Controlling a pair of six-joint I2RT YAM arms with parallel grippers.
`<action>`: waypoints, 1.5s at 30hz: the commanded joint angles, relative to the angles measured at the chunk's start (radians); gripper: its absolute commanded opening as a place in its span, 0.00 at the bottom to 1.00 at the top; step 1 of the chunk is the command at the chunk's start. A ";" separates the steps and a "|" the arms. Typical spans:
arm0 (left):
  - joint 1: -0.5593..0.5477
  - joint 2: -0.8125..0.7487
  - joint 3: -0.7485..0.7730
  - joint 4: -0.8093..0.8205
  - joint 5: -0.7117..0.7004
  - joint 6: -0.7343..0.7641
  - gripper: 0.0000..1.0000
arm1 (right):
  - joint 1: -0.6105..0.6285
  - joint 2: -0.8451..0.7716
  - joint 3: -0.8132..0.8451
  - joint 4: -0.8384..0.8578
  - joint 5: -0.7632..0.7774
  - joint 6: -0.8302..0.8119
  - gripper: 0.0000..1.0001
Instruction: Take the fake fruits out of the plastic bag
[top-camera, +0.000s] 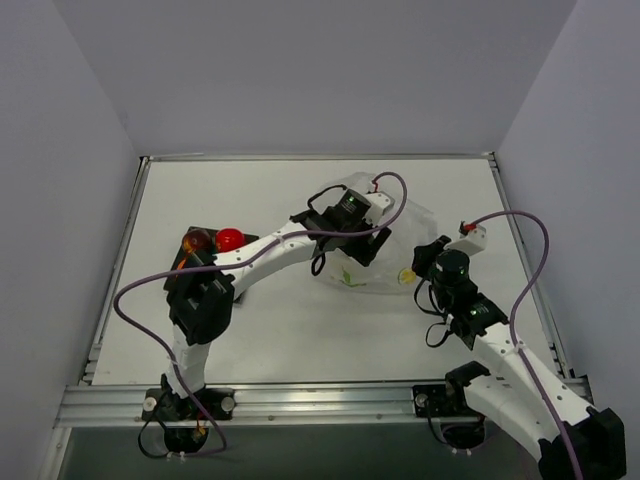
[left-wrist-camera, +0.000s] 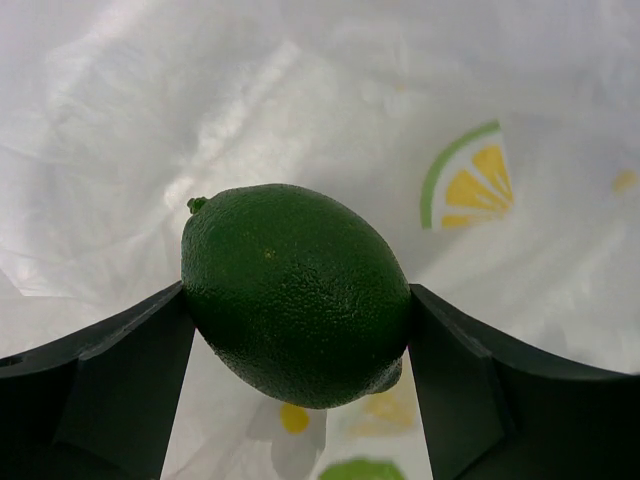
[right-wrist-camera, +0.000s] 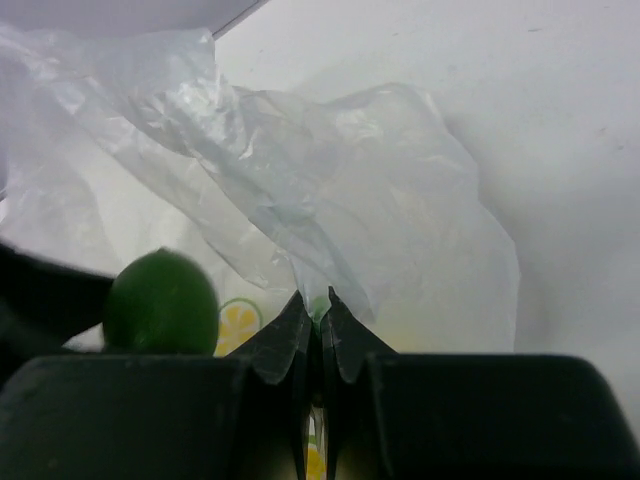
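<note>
The clear plastic bag (top-camera: 400, 225) with citrus prints lies at mid-right of the table. My left gripper (top-camera: 362, 222) reaches into it and is shut on a green fake fruit (left-wrist-camera: 295, 292), held between both fingers, with the bag film (left-wrist-camera: 300, 100) behind it. My right gripper (top-camera: 428, 262) is shut on the bag's edge (right-wrist-camera: 330, 295) and pinches the film; the green fruit shows at the left in that view (right-wrist-camera: 160, 302). A red ball (top-camera: 230, 239) and a dark red-brown ball (top-camera: 197, 240) lie on the dark tray (top-camera: 188, 262) at the left.
The table's raised rim (top-camera: 320, 157) runs along the far side and the rail (top-camera: 300, 400) along the near side. Cables loop above both arms.
</note>
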 joint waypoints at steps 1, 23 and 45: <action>-0.001 -0.165 -0.067 0.151 0.103 0.004 0.33 | -0.080 0.071 0.021 0.050 -0.037 -0.016 0.00; 0.163 -0.892 -0.738 0.225 -0.588 -0.367 0.41 | -0.177 0.067 -0.114 0.119 -0.032 -0.024 0.00; 0.540 -0.827 -0.954 0.326 -0.656 -0.541 0.48 | -0.187 0.099 -0.136 0.201 -0.147 -0.032 0.00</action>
